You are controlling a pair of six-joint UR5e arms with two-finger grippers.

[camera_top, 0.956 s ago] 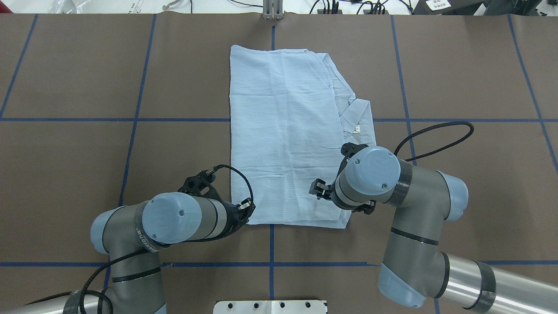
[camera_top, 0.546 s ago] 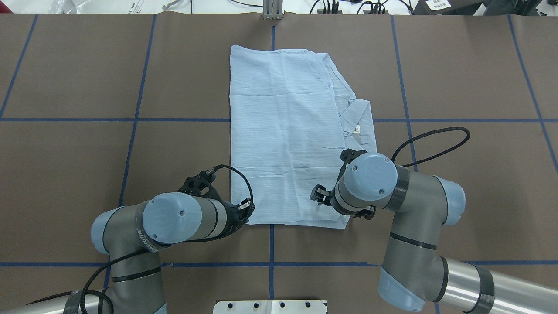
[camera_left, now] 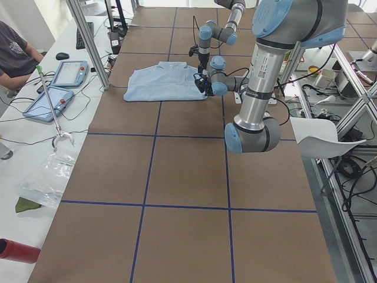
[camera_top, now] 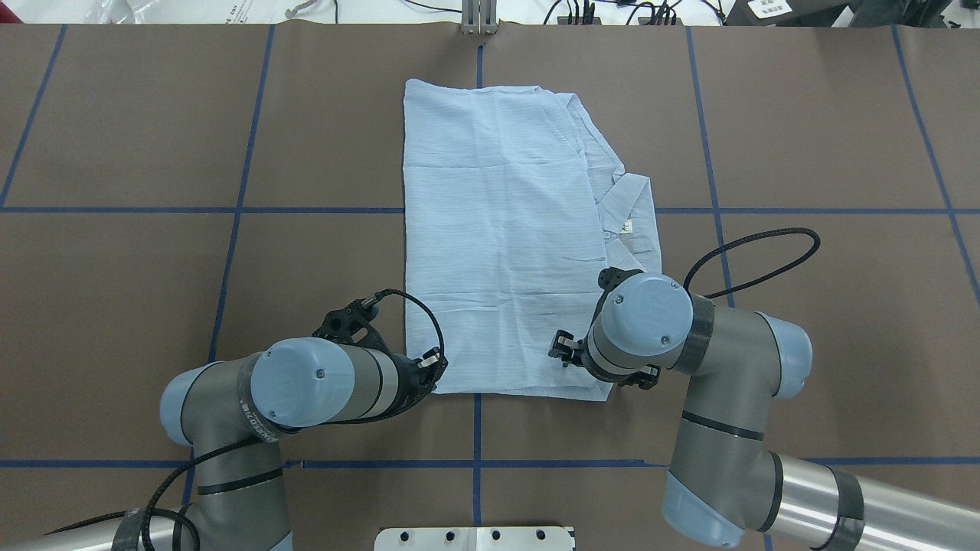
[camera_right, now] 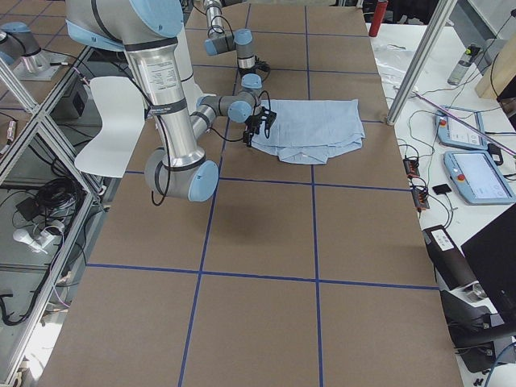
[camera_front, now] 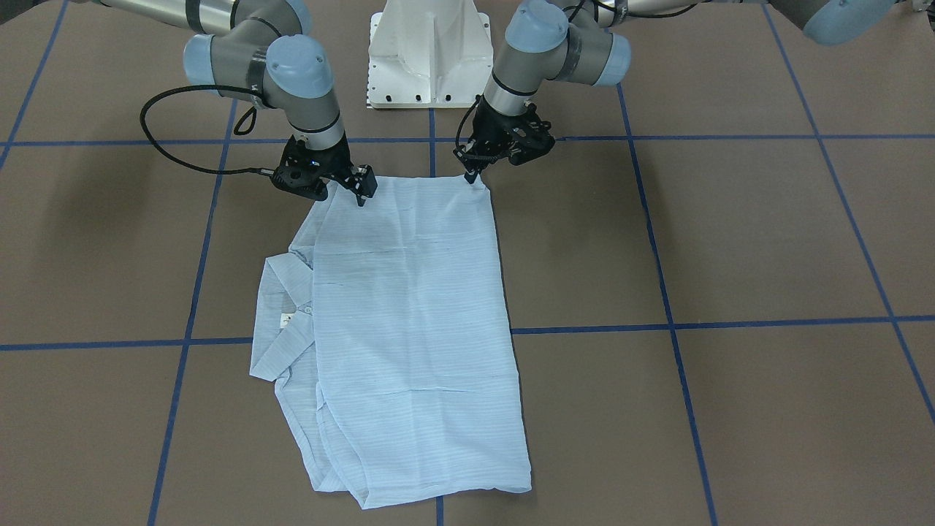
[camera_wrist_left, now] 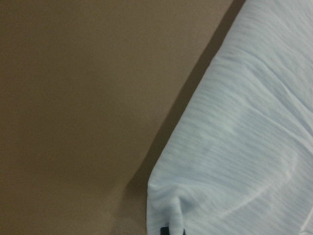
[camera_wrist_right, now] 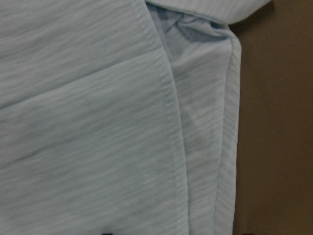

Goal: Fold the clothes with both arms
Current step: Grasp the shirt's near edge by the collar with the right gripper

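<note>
A brown table (camera_top: 115, 306) crossed by blue tape lines (camera_top: 153, 210) is carrying a white base (camera_front: 431, 44) at one edge, while a person (camera_left: 13, 53) is sitting beside a side bench where two tablets (camera_left: 70, 73), a plastic bag (camera_left: 50, 177) and a red cylinder (camera_left: 17, 250) are lying.

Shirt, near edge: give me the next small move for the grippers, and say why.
Probably lower the right gripper onto the near right corner of the shirt and close it. Its jaws look open above the layered edge, while the left gripper seems pinched on the near left corner, where cloth puckers in its wrist view. Both corners need holding before folding.
</note>
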